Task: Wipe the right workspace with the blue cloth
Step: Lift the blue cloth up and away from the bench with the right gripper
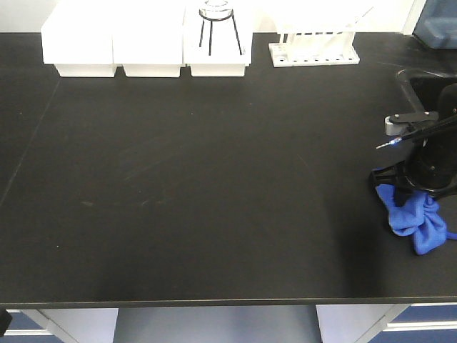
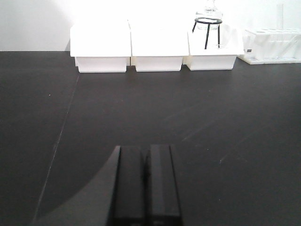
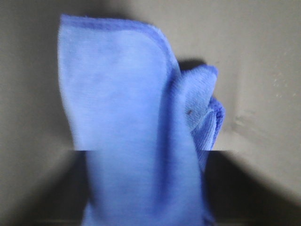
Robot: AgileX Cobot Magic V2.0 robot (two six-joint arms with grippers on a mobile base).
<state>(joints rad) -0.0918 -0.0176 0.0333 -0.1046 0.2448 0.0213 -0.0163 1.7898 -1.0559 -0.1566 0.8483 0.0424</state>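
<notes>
The blue cloth (image 1: pixel 414 218) lies bunched on a black benchtop (image 1: pixel 200 179) near its right edge. My right gripper (image 1: pixel 410 187) points down onto the cloth's upper end. In the right wrist view the blue cloth (image 3: pixel 127 108) fills the gap between the dark fingers (image 3: pixel 61 188), and the right gripper (image 3: pixel 148 188) is shut on it. The left gripper (image 2: pixel 146 153) is shut with nothing in it, low over the bench and facing the white bins. This bench carries bins, a tube rack and a sink; the right workspace is in view.
Three white bins (image 1: pixel 114 43) line the back edge, one with a black tripod stand and glass dish (image 1: pixel 216 28) on it. A white tube rack (image 1: pixel 314 46) stands to their right. A sink (image 1: pixel 428 82) opens at the right edge, just behind my right arm.
</notes>
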